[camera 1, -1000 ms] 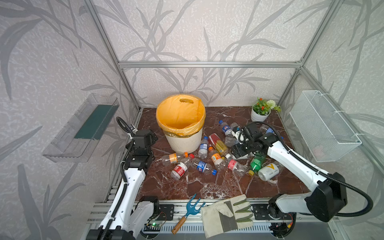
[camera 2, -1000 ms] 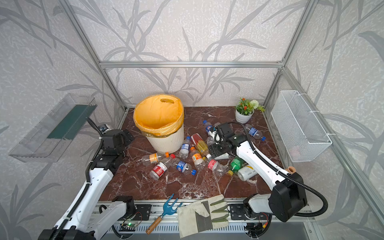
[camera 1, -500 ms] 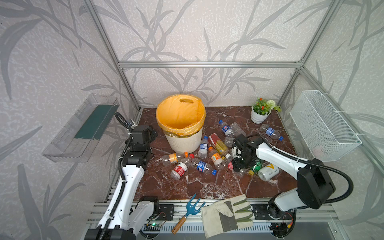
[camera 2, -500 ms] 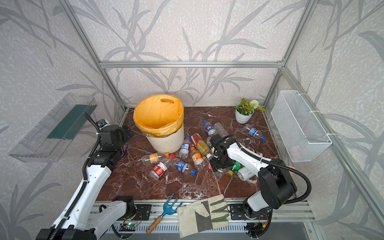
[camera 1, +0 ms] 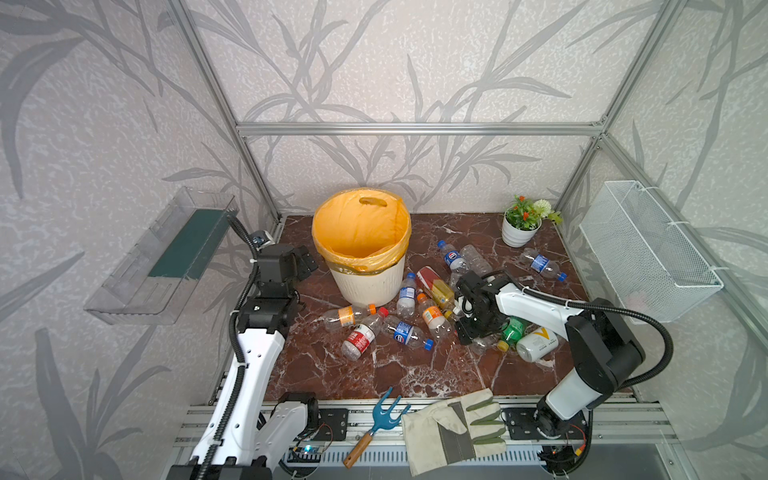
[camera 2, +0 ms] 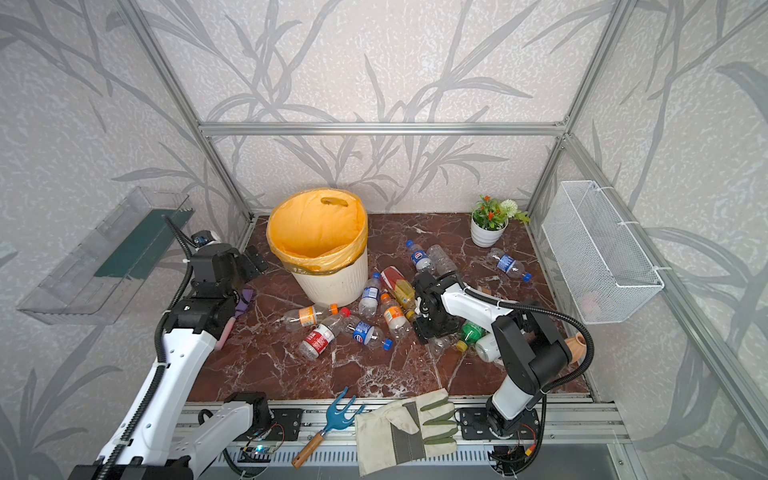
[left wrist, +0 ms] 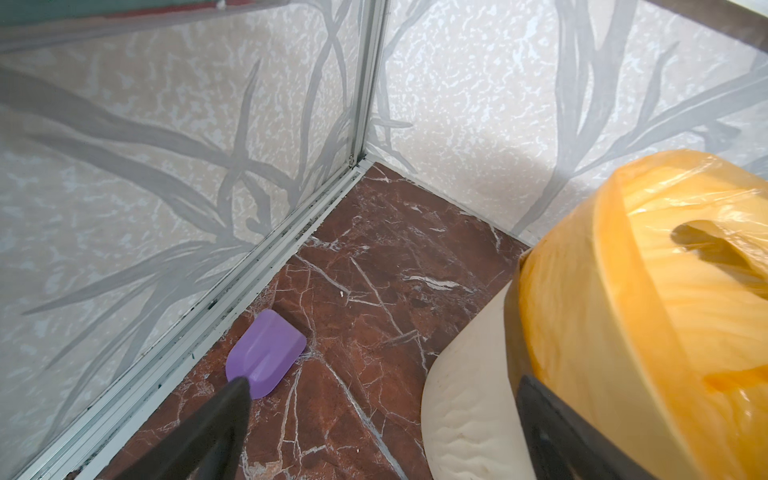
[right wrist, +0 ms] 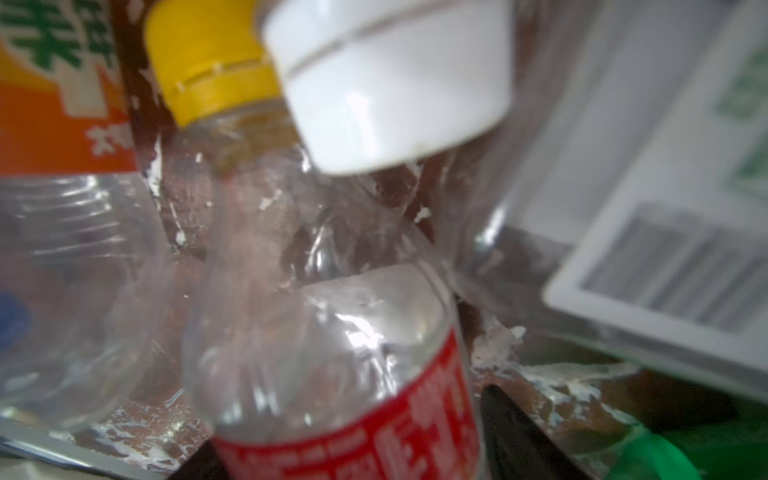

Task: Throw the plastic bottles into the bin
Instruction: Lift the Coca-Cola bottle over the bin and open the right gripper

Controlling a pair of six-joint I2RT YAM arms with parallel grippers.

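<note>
The bin [camera 1: 365, 286] stands upright at the back of the worktop [camera 1: 374, 374], its orange bag folded over the rim. The plastic bottles [camera 1: 405, 332] lie on their sides on the worktop, most of them in a loose heap that starts just beside the bin and spreads to its right. One more lies apart near the flower pot [camera 1: 519, 232].

The right gripper [camera 1: 471, 334] is down in the right part of this heap. In the right wrist view, its jaws stand on either side of a clear bottle with a red label [right wrist: 332, 374]. I cannot tell whether they press on it. The white cap [right wrist: 390, 83] of another bottle lies just by that bottle's yellow cap [right wrist: 208, 62].

The left gripper [camera 1: 305, 264] hangs above the worktop left of the bin, near the wall. Its jaws are wide apart with nothing between them. A purple scoop [left wrist: 266, 353] lies on the worktop below it, by the wall rail.

A glove [camera 1: 453, 428] and a blue garden fork [camera 1: 380, 419] lie on the front rail.
</note>
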